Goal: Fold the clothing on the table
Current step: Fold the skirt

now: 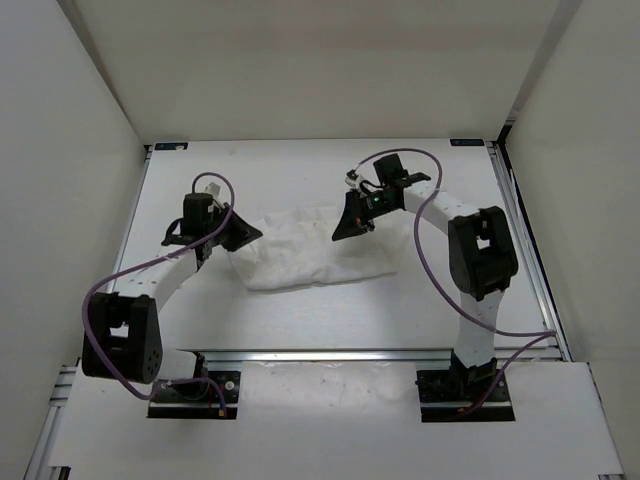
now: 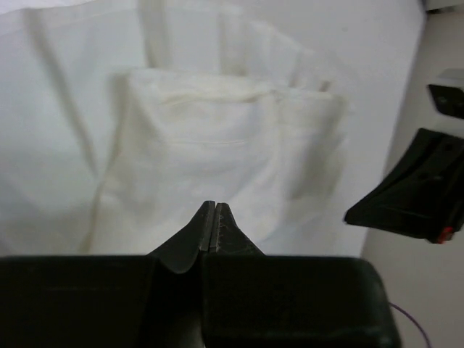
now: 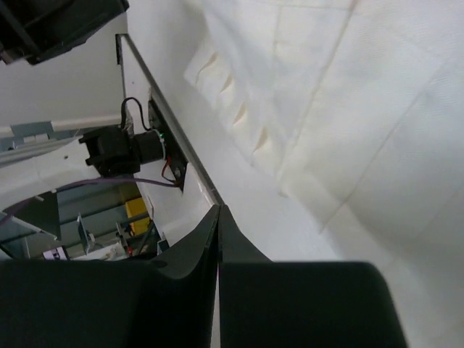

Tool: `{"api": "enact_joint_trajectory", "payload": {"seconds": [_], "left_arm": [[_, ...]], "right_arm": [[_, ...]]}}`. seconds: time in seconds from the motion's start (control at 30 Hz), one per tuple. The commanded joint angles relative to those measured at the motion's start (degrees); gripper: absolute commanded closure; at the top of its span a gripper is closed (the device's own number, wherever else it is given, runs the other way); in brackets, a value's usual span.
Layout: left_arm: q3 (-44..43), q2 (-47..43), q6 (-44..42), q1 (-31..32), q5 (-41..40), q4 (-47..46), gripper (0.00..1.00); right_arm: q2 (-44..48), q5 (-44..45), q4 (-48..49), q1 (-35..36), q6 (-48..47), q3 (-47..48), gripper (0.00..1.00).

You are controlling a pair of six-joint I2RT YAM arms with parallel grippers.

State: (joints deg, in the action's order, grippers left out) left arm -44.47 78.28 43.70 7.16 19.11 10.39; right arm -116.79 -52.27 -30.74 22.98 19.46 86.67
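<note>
We see the clothing lying rumpled and partly folded on the table, which shows bare all around it. Our left gripper hangs at the clothing's left edge, its fingers pressed together with nothing between them. Our right gripper hangs over the clothing's middle, a little right of centre, its fingers likewise together and empty.

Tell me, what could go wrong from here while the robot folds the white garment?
1. Both the left pincer and the right pincer are shut and hold nothing; lowered like this, they may push and bunch the thin wrinkled white fabric garment instead of gripping it.
2. The garment hardly stands out from the matte white table, so an edge may be missed.
3. The pincers sit near each other and might collide.
</note>
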Motion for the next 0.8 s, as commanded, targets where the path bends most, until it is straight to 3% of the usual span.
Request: {"api": "enact_joint_trajectory", "payload": {"seconds": [0.0, 0.33, 0.77], "left_arm": [[-0.3, 0.8, 7.6, 1.3, 9.3, -9.0, 1.0], [2.4, 12.1, 17.0, 6.0, 10.5, -26.6, 1.0], [1.2, 22.1, 15.3, 2.2, -0.1, -28.1, 1.0]], "right_arm": [[1.7, -2.7, 3.2, -0.2, 0.9, -4.5, 1.0], [-8.6, -2.7, 1.2, -0.1, 0.1, -2.5, 1.0], [-10.4, -2.1, 0.3, -0.4, 0.1, -5.5, 1.0]]}}
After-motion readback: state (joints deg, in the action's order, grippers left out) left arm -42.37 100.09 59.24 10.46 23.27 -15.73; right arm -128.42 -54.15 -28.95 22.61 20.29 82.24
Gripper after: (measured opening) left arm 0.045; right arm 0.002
